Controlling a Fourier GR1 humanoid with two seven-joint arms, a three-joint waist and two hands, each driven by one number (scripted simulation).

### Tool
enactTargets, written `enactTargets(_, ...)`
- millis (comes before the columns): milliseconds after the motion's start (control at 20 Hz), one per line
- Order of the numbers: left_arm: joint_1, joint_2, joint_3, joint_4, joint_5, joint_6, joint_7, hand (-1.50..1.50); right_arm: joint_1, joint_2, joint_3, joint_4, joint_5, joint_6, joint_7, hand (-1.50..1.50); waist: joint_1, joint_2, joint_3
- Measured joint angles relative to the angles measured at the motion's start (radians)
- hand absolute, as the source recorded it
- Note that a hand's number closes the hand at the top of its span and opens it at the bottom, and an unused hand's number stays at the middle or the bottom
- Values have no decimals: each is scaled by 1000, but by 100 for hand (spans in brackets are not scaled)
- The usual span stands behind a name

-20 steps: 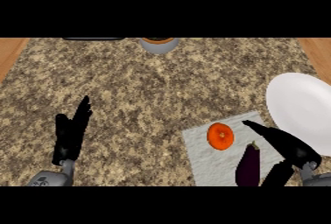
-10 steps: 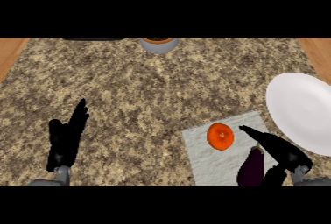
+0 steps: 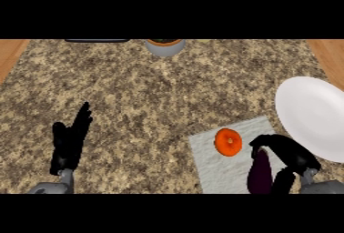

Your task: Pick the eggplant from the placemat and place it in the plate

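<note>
Eggplant [image 3: 259, 173] partly behind right hand's [image 3: 290, 157] fingers; plate [image 3: 312, 116] cut off rightward.

Eggplant [image 3: 259, 173]: dark purple, lying on the grey placemat [image 3: 222, 168] near the lower edge.
Right hand [image 3: 289, 157]: fingers curled round the eggplant's upper end.
Orange fruit [image 3: 228, 142]: on the placemat, just left of the eggplant.
Plate [image 3: 312, 116]: white, right of the placemat.
Left hand [image 3: 70, 141]: open, fingers up, resting low left on the tabletop [image 3: 154, 95].
</note>
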Motion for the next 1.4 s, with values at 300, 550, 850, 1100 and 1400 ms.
enactTargets(300,-5,-24,-6,-36,-36,7,46,0,15,18,-24,-34,69,-57,-10,150,-1,3,5)
enactTargets(550,-2,-34,-4,-31,-44,7,45,0,-4,-4,-32,-39,129,-171,-138,150,1,5,8)
enactTargets(850,-7,-32,7,-24,-41,-5,43,0,-32,-37,-78,-38,161,-330,-329,150,0,6,9)
enactTargets(1100,10,-34,18,-17,-41,-6,26,0,3,-40,-182,-192,85,-378,-350,150,-11,2,9)
enactTargets(1400,7,-32,31,-22,-36,-18,31,0,2,-61,-361,-282,2,-409,-312,150,-10,3,8)
